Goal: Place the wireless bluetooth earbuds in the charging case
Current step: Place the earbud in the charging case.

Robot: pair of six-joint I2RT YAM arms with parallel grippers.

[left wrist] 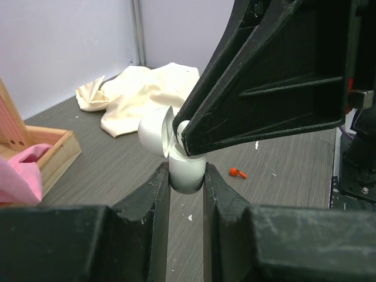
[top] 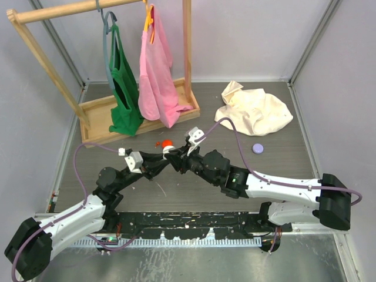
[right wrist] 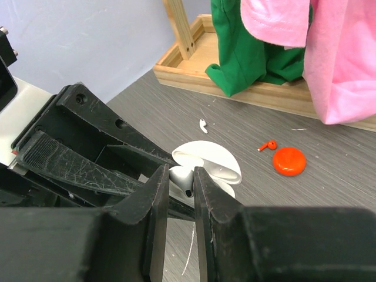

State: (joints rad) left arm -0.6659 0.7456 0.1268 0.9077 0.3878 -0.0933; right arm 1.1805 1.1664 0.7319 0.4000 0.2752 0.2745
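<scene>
My left gripper [left wrist: 187,177] is shut on a white charging case [left wrist: 187,173] and holds it upright above the table with its lid [left wrist: 155,130] open. My right gripper [right wrist: 181,176] is shut on a white earbud [right wrist: 184,180] and holds it right at the case's open mouth [right wrist: 207,165]. The two grippers meet at mid table in the top view, left [top: 168,160] and right [top: 183,157]. A second white earbud [right wrist: 202,124] and a red earbud [right wrist: 268,144] lie loose on the table.
A red round disc [right wrist: 289,161] lies beside the red earbud. A lilac disc [top: 258,148] lies to the right. A cream cloth [top: 254,109] is heaped at the back right. A wooden rack [top: 138,111] with green and pink garments stands at the back left.
</scene>
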